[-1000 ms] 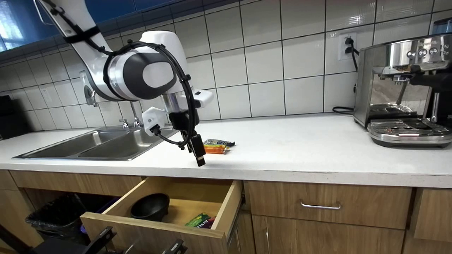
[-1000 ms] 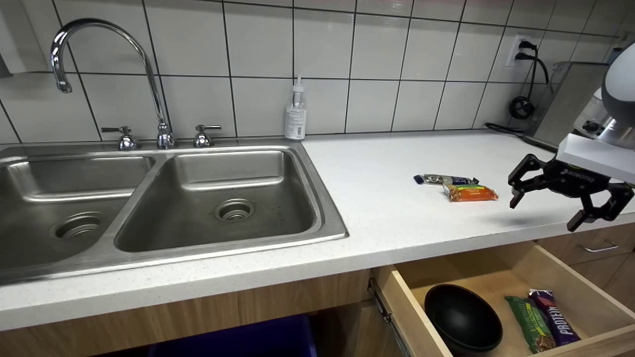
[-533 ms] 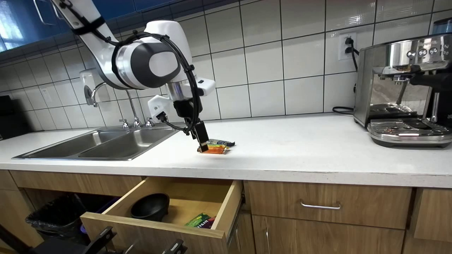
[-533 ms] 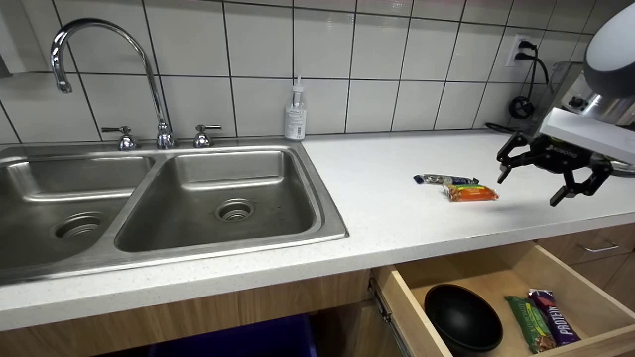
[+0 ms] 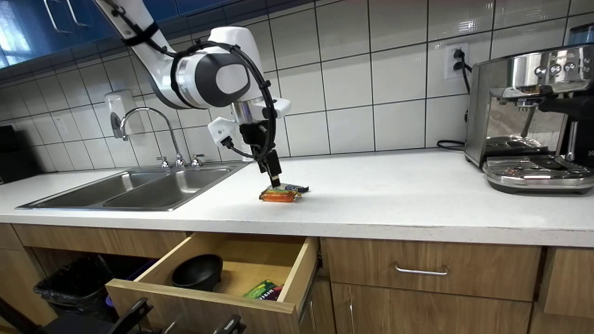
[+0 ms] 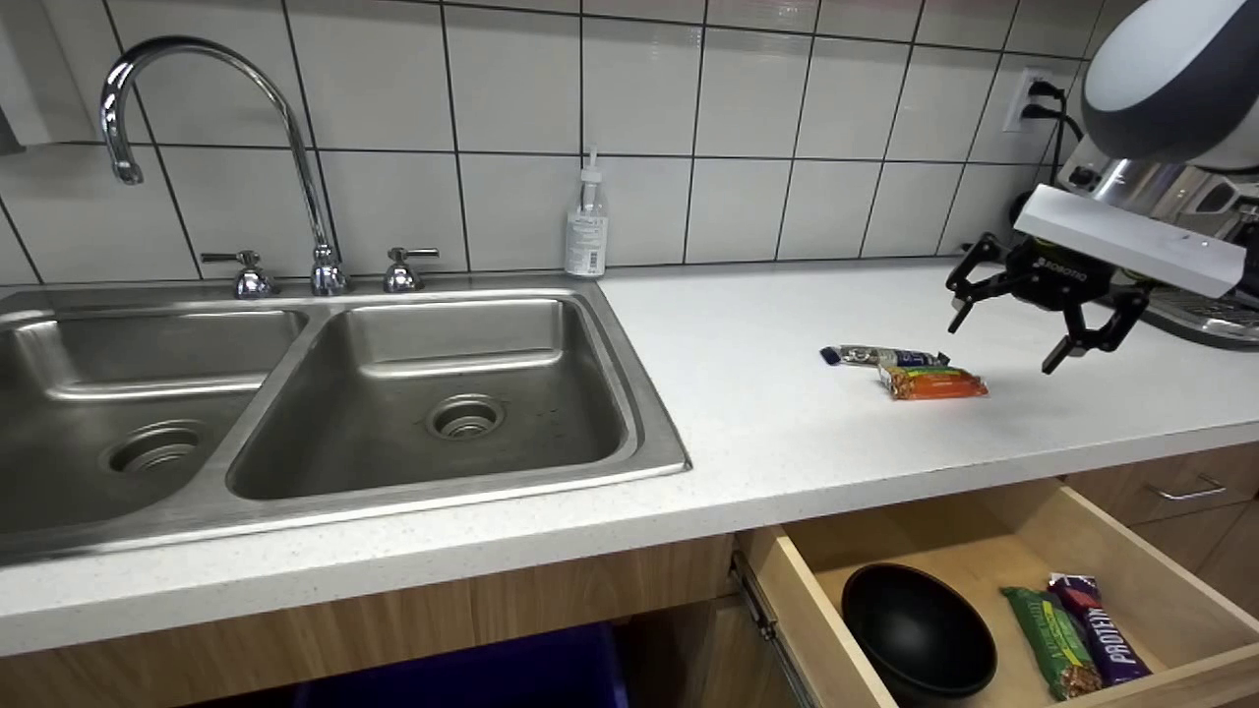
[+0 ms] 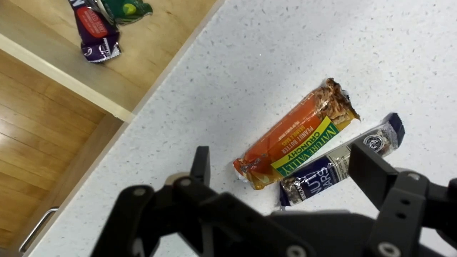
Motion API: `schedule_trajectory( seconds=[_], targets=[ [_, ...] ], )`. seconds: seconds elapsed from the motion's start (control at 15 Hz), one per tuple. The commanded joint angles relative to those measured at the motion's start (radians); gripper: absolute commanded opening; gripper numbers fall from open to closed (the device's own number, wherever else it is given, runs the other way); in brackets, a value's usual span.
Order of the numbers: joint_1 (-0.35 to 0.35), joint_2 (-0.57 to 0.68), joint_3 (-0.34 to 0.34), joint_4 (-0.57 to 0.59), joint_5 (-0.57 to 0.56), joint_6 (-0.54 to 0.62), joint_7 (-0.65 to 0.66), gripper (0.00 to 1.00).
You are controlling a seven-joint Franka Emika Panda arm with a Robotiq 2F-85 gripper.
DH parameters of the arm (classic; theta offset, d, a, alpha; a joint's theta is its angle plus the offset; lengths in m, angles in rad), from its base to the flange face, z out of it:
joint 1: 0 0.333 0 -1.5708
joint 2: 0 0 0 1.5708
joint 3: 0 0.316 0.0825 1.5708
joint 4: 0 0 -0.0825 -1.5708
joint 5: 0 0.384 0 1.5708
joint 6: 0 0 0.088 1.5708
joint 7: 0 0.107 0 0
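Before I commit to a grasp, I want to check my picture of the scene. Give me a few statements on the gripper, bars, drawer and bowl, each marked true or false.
1. The gripper is open and holds nothing. True.
2. The orange bar lies on the counter beside the blue nut bar. True.
3. The drawer is shut. False: it stands open.
4. The black bowl is on the counter. False: it is inside the drawer.
5. The green bar and the purple bar lie side by side in the drawer. True.
6. The gripper is touching the purple bar. False: it hangs above the counter, away from that bar.
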Motion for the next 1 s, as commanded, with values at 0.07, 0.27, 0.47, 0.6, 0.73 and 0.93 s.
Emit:
schedule_trajectory(
  seconds=[0.07, 0.27, 0.47, 0.6, 0.73, 0.93],
  targets=[
    [0.008, 0.114, 0.002, 0.143, 0.003, -0.079, 0.028, 1.0],
    [0.02, 0.17, -0.004, 0.204, -0.003, -0.107, 0.04, 1.0],
    [0.038, 0.22, -0.012, 0.257, -0.008, -0.128, 0.065, 1.0],
    [0.053, 0.25, -0.019, 0.287, -0.009, -0.135, 0.091, 1.0],
    [0.063, 0.276, -0.023, 0.313, -0.003, -0.137, 0.121, 1.0],
    [0.071, 0.309, -0.03, 0.34, 0.003, -0.13, 0.166, 1.0]
  ],
)
